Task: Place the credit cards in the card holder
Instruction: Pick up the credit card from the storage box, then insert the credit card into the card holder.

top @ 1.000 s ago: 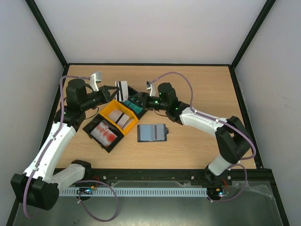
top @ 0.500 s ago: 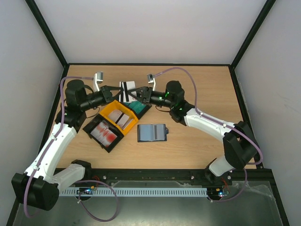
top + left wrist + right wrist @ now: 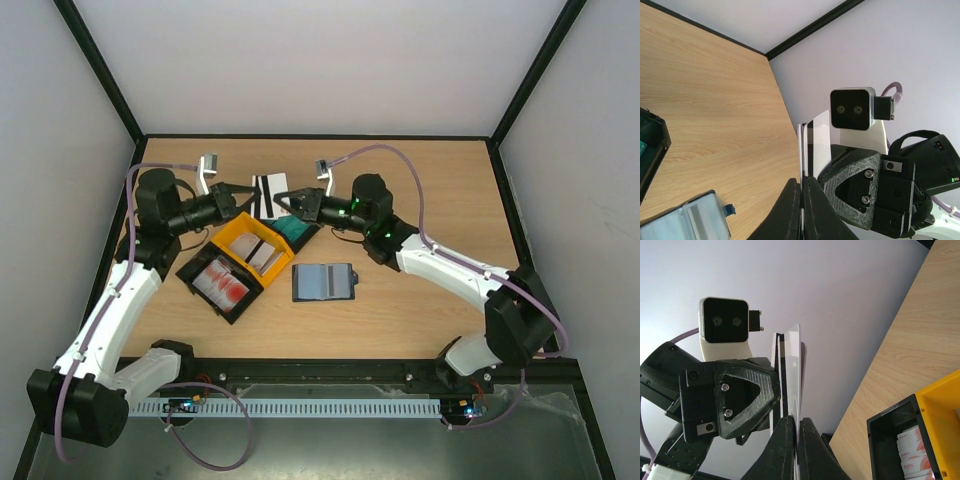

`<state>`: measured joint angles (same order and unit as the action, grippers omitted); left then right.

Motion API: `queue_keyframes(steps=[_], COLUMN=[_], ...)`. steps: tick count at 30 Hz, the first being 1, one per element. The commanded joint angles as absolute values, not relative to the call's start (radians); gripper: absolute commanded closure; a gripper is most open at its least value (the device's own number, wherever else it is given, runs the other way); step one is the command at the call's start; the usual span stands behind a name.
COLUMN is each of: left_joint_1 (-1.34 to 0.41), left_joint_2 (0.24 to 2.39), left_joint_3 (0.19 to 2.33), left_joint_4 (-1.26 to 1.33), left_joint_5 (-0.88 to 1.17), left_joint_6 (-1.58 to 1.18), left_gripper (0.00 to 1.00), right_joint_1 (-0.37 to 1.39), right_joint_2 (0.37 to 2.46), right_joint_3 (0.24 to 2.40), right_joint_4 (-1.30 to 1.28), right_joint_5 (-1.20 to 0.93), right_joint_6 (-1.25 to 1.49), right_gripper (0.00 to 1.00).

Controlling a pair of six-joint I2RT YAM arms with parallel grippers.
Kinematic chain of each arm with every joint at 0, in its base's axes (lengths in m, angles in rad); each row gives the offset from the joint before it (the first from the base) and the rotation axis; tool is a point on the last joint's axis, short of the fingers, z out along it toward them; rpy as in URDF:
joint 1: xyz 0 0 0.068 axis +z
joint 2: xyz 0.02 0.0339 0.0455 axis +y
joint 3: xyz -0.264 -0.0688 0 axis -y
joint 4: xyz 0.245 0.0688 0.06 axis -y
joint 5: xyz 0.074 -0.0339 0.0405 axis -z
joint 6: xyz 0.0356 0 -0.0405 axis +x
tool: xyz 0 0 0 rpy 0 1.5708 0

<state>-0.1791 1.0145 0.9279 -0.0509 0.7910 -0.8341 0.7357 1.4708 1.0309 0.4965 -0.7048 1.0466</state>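
Above table [image 3: 430, 180], left hand [image 3: 249, 192] and right hand [image 3: 281, 198] pinch one credit card [image 3: 265, 190], lengthwise front-to-back.

On the table [image 3: 430, 190], the tray [image 3: 226, 238] lies left of the holder [image 3: 324, 282]. Behind the tray, a card [image 3: 264, 193] sits between the left gripper [image 3: 248, 191] and the right gripper [image 3: 284, 197].

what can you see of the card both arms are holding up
The credit card is a thin, stiff-looking white rectangle with a black stripe down the face turned to the top camera. It is held off the table, near the far end of the tray. The left end effector pinches one edge and the right end effector the opposite edge; nothing else touches it.
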Motion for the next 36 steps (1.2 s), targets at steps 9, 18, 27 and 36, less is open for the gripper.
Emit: queue_keyframes(steps=[9, 18, 27, 36], left_joint_1=[-0.121, -0.205, -0.724, -0.947], left_joint_2=[0.974, 0.940, 0.937, 1.167], left_joint_3=[0.914, 0.794, 0.496, 0.403], left_joint_4=[-0.094, -0.058, 0.221, 0.499], left_joint_5=[0.812, 0.685, 0.156, -0.068], left_joint_6=[-0.794, -0.824, -1.046, -1.177], left_gripper=[0.98, 0.98, 0.98, 0.98], right_joint_1=[0.681, 0.680, 0.680, 0.680], right_joint_2=[1.322, 1.190, 0.972, 0.949], right_joint_3=[0.920, 0.882, 0.752, 0.664], right_joint_4=[0.381, -0.078, -0.458, -0.559], right_joint_5=[-0.518, -0.226, 0.058, 0.160], right_joint_6=[0.973, 0.773, 0.726, 0.759], right_gripper=[0.98, 0.98, 0.98, 0.98])
